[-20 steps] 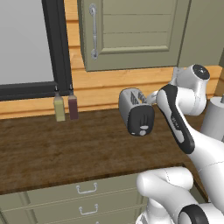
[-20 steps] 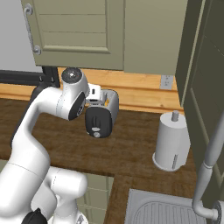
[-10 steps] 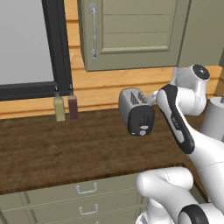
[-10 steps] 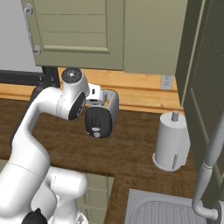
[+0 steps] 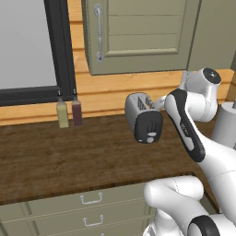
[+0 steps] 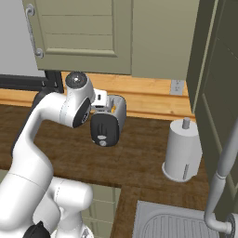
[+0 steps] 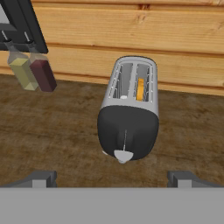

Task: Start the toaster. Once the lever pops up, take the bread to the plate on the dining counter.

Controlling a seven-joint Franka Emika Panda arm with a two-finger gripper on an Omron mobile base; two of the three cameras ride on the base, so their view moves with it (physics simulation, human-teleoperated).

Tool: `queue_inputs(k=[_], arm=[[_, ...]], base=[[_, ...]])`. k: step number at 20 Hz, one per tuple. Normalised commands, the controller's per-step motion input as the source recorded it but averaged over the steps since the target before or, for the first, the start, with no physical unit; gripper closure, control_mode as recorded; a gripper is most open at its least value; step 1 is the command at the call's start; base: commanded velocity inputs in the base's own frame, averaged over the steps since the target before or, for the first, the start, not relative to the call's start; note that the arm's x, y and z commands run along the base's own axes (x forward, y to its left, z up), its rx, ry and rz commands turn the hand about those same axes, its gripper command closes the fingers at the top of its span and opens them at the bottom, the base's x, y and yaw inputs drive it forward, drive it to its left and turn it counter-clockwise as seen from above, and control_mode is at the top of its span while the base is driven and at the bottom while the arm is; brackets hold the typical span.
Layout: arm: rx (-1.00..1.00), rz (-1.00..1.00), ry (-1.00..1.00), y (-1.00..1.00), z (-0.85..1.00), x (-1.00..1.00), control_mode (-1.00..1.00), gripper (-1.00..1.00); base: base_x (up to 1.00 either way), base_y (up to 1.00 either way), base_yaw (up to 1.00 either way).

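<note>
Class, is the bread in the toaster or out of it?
In. The bread stands in one top slot of the toaster.

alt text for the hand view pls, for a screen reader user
A silver toaster with a black end panel stands on a dark wood counter, a slice of bread down in one top slot. The open gripper faces its lever; two bottles stand by the wooden wall.
</note>
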Motion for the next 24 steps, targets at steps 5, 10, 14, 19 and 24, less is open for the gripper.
queue_inputs(k=[5, 10, 14, 19, 24], arm=[[0.0, 0.0, 0.0, 0.0, 0.0, 0.0, -1.0, -1.0], [0.0, 0.0, 0.0, 0.0, 0.0, 0.0, -1.0, -1.0], [0.0, 0.0, 0.0, 0.0, 0.0, 0.0, -1.0, -1.0], [0.0, 0.0, 0.0, 0.0, 0.0, 0.0, -1.0, -1.0], [0.0, 0.0, 0.0, 0.0, 0.0, 0.0, -1.0, -1.0]], base=[[0.0, 0.0, 0.0], [0.0, 0.0, 0.0], [0.0, 0.0, 0.0], [0.0, 0.0, 0.0], [0.0, 0.0, 0.0]])
